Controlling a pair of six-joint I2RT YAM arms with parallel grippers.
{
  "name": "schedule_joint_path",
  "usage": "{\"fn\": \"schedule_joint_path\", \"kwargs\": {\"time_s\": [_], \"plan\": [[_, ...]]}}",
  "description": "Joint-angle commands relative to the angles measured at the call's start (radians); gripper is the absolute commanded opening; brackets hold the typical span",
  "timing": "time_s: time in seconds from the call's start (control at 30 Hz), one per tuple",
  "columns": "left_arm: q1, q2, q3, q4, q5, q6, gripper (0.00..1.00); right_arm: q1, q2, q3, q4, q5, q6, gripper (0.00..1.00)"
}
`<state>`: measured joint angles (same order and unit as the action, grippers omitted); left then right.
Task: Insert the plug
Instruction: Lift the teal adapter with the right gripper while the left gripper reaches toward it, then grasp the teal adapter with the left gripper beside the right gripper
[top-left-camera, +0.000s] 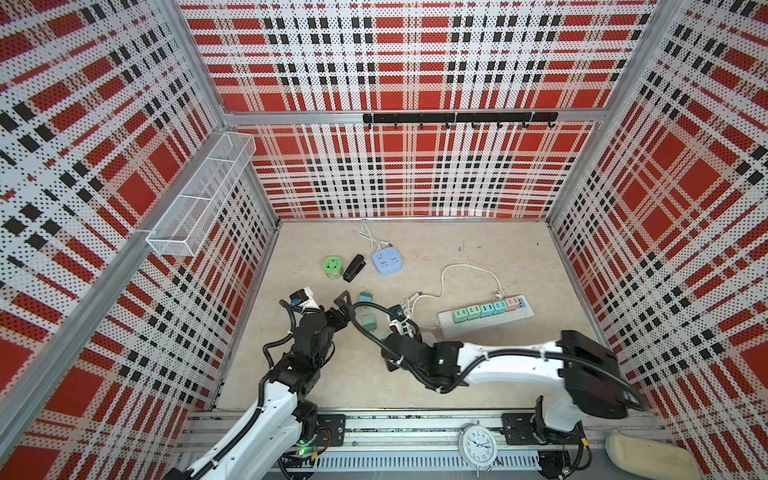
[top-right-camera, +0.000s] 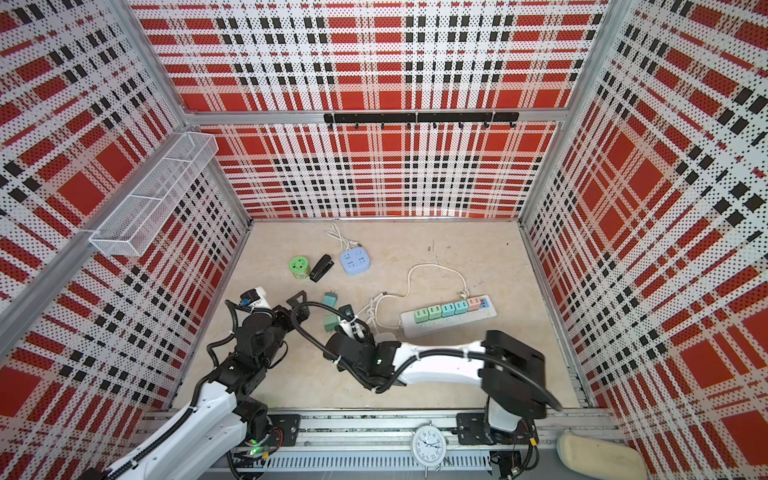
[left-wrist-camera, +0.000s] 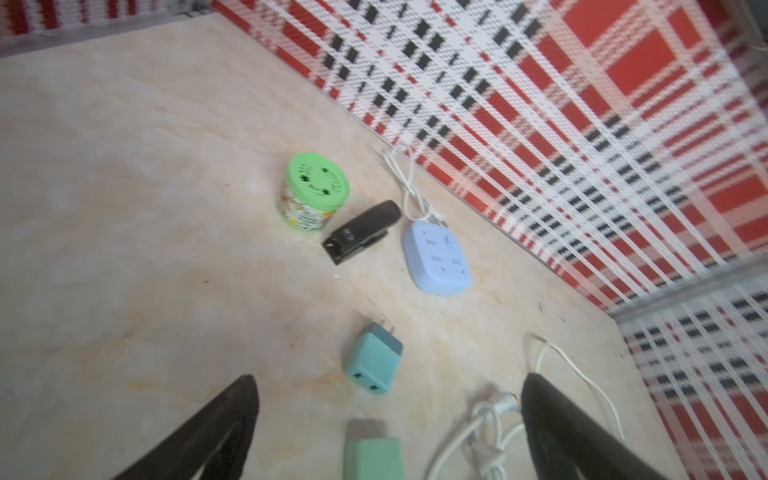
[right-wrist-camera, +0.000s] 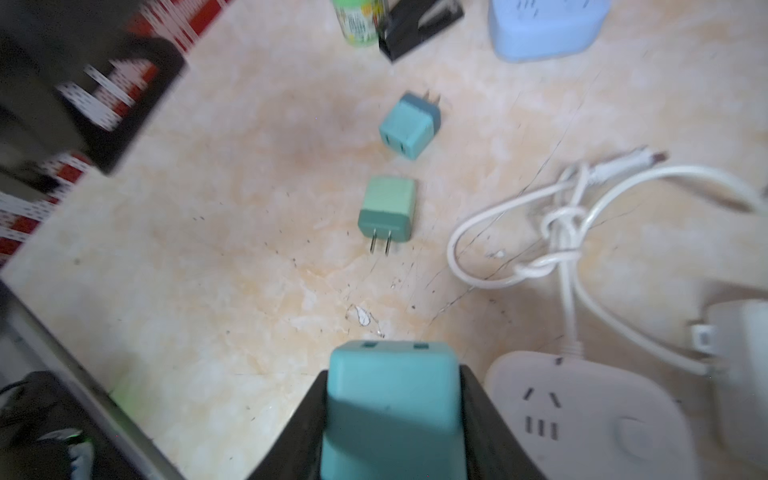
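Observation:
My right gripper (right-wrist-camera: 392, 374) is shut on a teal plug (right-wrist-camera: 392, 407), held low over the table beside the near end of the white power strip (right-wrist-camera: 582, 419). In both top views the strip (top-left-camera: 478, 326) (top-right-camera: 451, 326) lies to the right, with several coloured plugs in its sockets. Two loose plugs lie on the table, a teal one (top-left-camera: 365, 297) (left-wrist-camera: 374, 363) and a green one (top-left-camera: 368, 321) (right-wrist-camera: 387, 208). My left gripper (left-wrist-camera: 388, 382) (top-left-camera: 347, 309) hangs open just left of them with nothing between its fingers.
A green-lidded jar (top-left-camera: 333, 267), a black stapler (top-left-camera: 354, 268) and a blue socket cube (top-left-camera: 387, 260) sit toward the back. The strip's knotted white cable (top-left-camera: 469, 268) loops behind it. A wire basket (top-left-camera: 199, 195) hangs on the left wall, and a clock (top-left-camera: 478, 444) stands at the front rail.

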<state>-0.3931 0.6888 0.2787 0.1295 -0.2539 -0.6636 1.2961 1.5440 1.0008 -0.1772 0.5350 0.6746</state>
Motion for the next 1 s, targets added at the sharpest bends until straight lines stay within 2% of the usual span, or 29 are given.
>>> {"fn": "schedule_joint_path", "kwargs": {"time_s": [0.0,0.13,0.27,0.4,0.47,0.57,0.7,0.83,0.97], "plan": [[-0.04,0.001,0.038,0.091,0.125,0.118,0.99,-0.017,-0.174,-0.1,0.053,0.128,-0.104,0.22],[-0.1,0.025,0.071,0.123,0.22,0.156,0.98,-0.046,-0.405,-0.277,0.157,0.188,-0.246,0.18],[-0.187,0.071,0.121,0.167,0.33,0.223,0.88,-0.083,-0.627,-0.506,0.385,0.274,-0.5,0.14],[-0.306,0.147,0.172,0.168,0.354,0.321,0.86,-0.109,-0.813,-0.766,0.732,0.203,-0.789,0.15],[-0.347,0.198,0.2,0.168,0.382,0.358,0.83,-0.112,-0.879,-0.858,0.816,0.144,-0.864,0.15],[-0.392,0.279,0.246,0.169,0.444,0.376,0.82,-0.117,-0.944,-0.941,0.843,0.083,-0.906,0.13],[-0.455,0.373,0.31,0.17,0.562,0.418,0.8,-0.116,-0.979,-0.956,0.753,0.059,-0.896,0.06],[-0.504,0.481,0.375,0.169,0.657,0.44,0.79,-0.117,-0.989,-0.991,0.798,0.002,-0.919,0.06],[-0.516,0.59,0.43,0.158,0.737,0.408,0.74,-0.116,-0.989,-0.992,0.782,-0.069,-0.918,0.04]]}}
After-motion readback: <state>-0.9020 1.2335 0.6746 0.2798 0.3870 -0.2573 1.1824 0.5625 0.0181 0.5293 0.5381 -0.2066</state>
